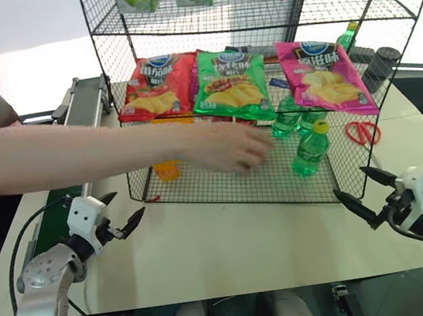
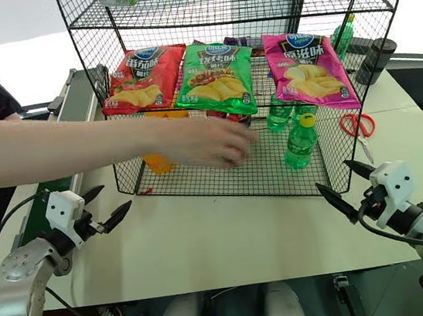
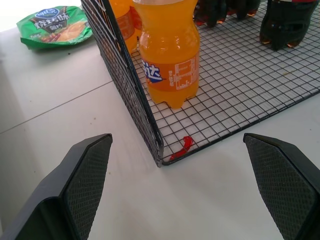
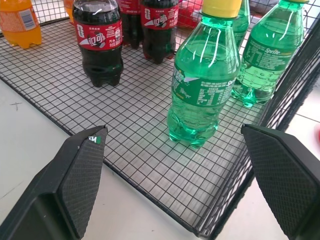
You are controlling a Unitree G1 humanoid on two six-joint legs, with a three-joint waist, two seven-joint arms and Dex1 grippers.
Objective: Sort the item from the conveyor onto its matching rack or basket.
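Note:
The item, a green soda bottle (image 1: 310, 147) with a yellow cap, stands upright on the bottom tier of the black wire rack (image 1: 231, 190), toward its right end. In the right wrist view this bottle (image 4: 202, 85) is just ahead of my open right gripper (image 4: 173, 128), untouched. Two more green bottles (image 1: 288, 119) stand behind it. My right gripper (image 1: 349, 181) hovers over the table off the rack's front right corner. My left gripper (image 1: 128, 204) is open and empty near the front left corner (image 3: 159, 150). The conveyor (image 1: 53, 214) runs along the table's left side.
A person's arm reaches from the left into the bottom tier, the hand (image 1: 226, 150) near its middle. An orange bottle (image 3: 170, 60) and cola bottles (image 4: 98, 42) stand there too. Chip bags (image 1: 229, 85) lie on the middle tier. Red scissors (image 1: 363, 133) lie right of the rack.

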